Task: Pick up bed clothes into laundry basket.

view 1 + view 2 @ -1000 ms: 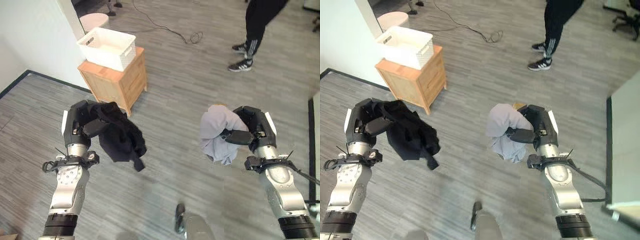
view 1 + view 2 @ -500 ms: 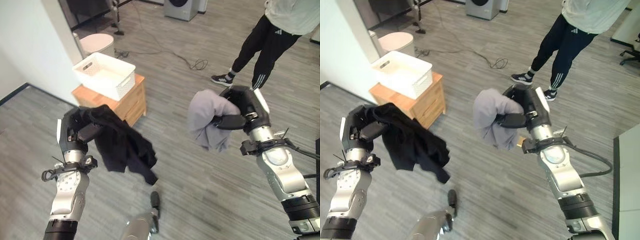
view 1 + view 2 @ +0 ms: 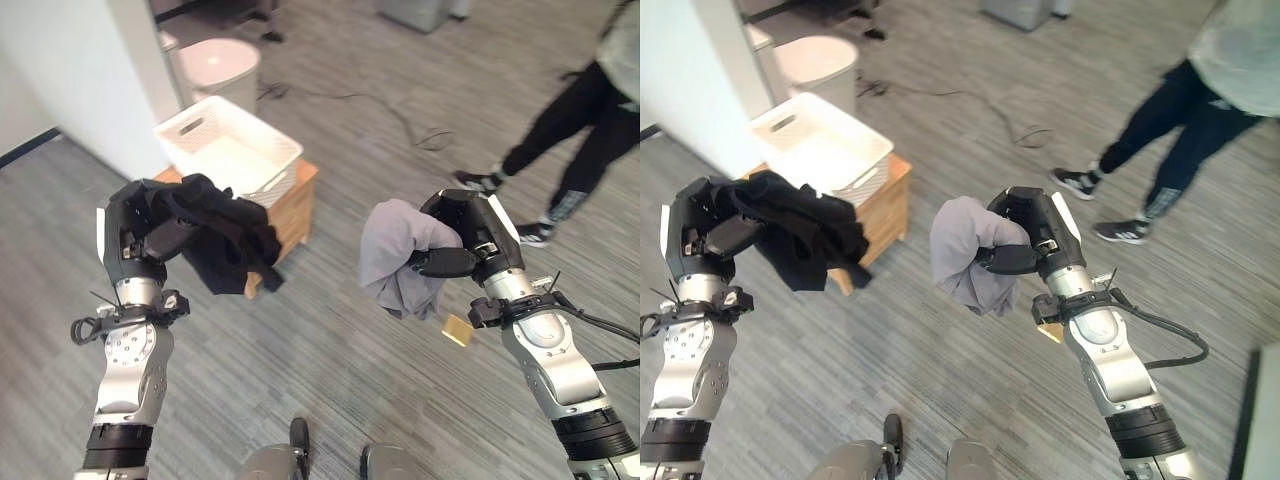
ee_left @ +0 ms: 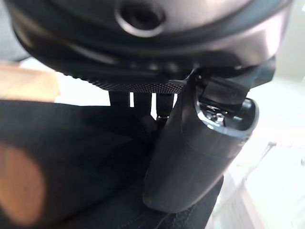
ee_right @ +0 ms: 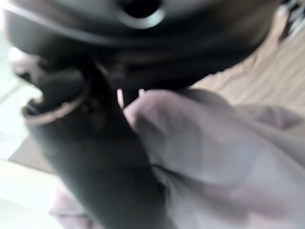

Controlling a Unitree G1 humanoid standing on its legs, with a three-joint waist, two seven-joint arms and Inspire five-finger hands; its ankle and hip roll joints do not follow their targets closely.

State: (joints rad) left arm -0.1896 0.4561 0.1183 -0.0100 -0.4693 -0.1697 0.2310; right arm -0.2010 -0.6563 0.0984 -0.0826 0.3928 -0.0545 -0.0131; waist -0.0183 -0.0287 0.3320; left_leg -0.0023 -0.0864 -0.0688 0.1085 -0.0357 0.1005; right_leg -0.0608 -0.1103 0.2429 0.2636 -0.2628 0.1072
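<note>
A black garment [image 3: 225,240] hangs from my left hand [image 3: 140,232], whose fingers are curled round its upper folds; my left wrist view shows the dark cloth [image 4: 71,162] bunched under the thumb [image 4: 195,148]. My right hand [image 3: 468,240] is shut on a grey garment [image 3: 395,255] that droops over the floor; the right wrist view shows that cloth [image 5: 219,148] pinched beside the thumb [image 5: 95,157]. The white laundry basket [image 3: 228,150] stands on a small wooden cabinet [image 3: 290,215], just behind the black garment and to the left of the grey one.
A person in dark trousers [image 3: 575,130] walks at the far right. A round pale bin [image 3: 215,65] stands beyond the basket, beside a white wall [image 3: 70,70]. A black cord [image 3: 400,110] trails over the grey plank floor. A tan object lies on the floor below my right hand.
The view has swung and the basket and cabinet now lie closer. Both hands keep their garments; the black one now hangs right in front of the cabinet.
</note>
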